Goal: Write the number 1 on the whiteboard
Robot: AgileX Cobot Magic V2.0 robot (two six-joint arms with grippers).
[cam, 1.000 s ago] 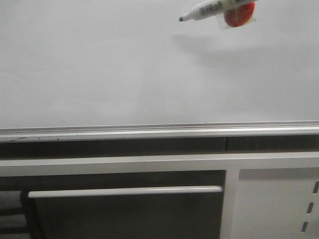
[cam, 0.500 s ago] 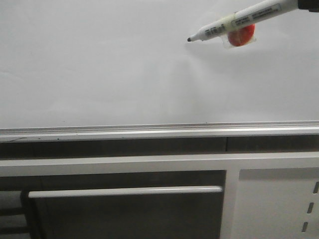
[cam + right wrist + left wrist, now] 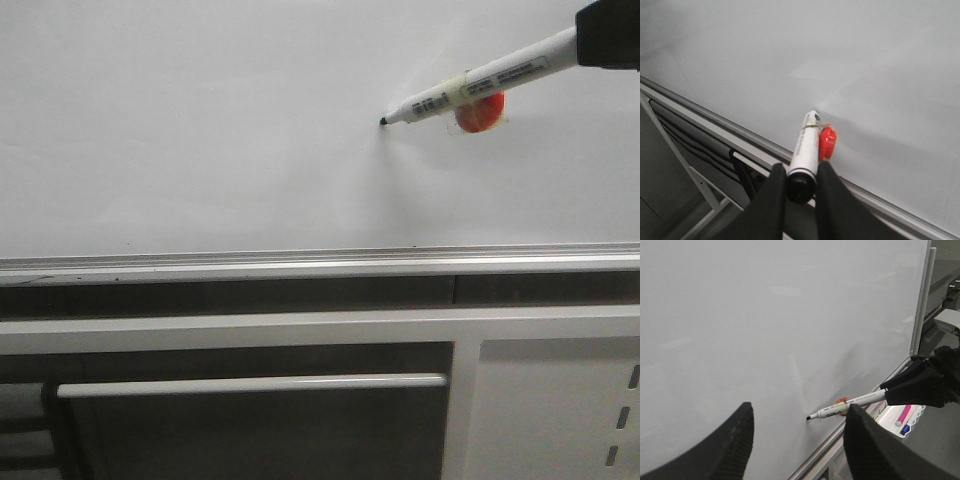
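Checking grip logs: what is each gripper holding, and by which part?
The right gripper clamps the marker by its rear end, tip toward the whiteboard. The left gripper is open, holding nothing.

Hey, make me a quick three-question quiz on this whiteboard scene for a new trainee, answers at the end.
1. True or false: the number 1 is already drawn on the whiteboard.
2. Which gripper holds the marker? A) left gripper B) right gripper
3. Fill in: the red object is fixed to the marker's ____.

Key:
1. False; the board shows no stroke, and the marker tip is just at its surface.
2. B; the left gripper is open and empty.
3. Barrel, under clear tape.
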